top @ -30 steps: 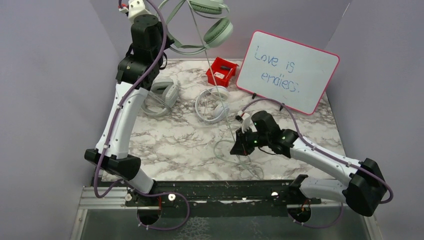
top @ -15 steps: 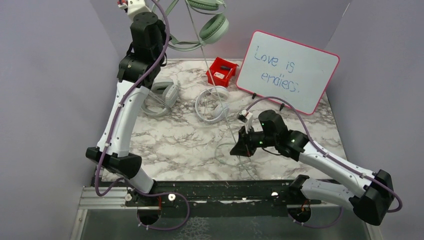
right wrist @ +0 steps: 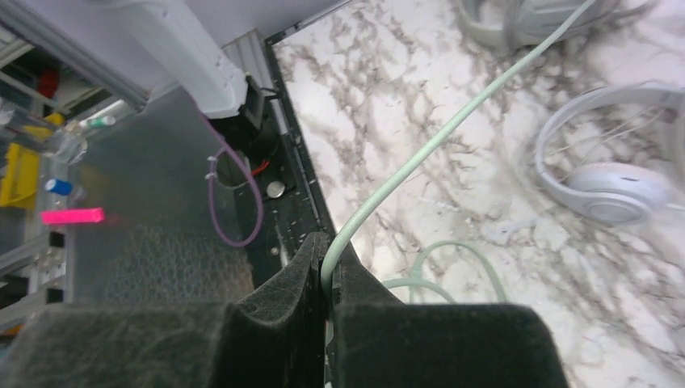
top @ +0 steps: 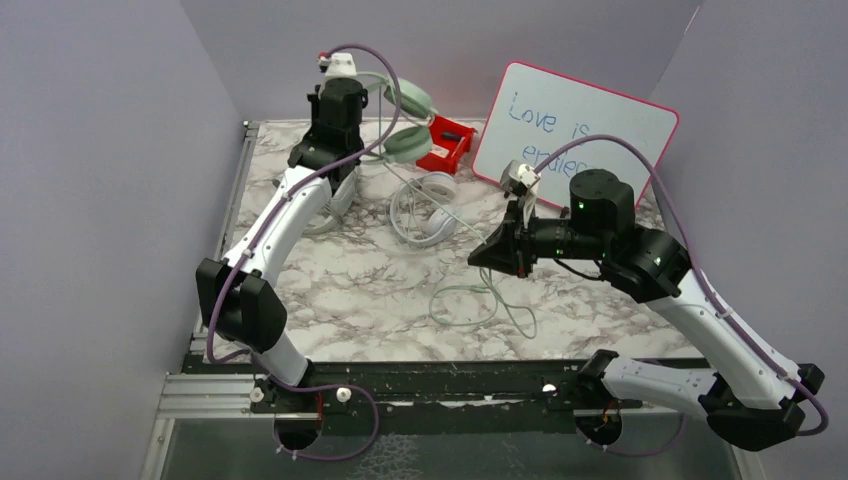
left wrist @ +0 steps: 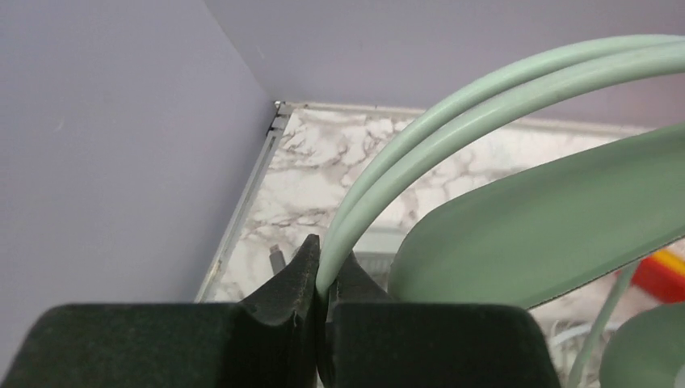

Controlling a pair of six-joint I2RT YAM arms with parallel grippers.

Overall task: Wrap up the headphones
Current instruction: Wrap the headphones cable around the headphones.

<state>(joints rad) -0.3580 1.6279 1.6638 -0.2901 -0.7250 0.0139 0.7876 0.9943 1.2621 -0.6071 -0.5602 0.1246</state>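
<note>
My left claw (left wrist: 321, 279) is clamped shut on the light mint headphones (left wrist: 533, 234), and my right claw (right wrist: 325, 260) pinches their cable (right wrist: 420, 160), which looks limp and slippery ahead.

Overhead plus close wrist views sharing table (top: 340, 290)

pink-framed whiteboard (top: 560, 110) leaning at back, small red bin (top: 450, 141) beside it, marble tabletop (top: 370, 285)
</note>
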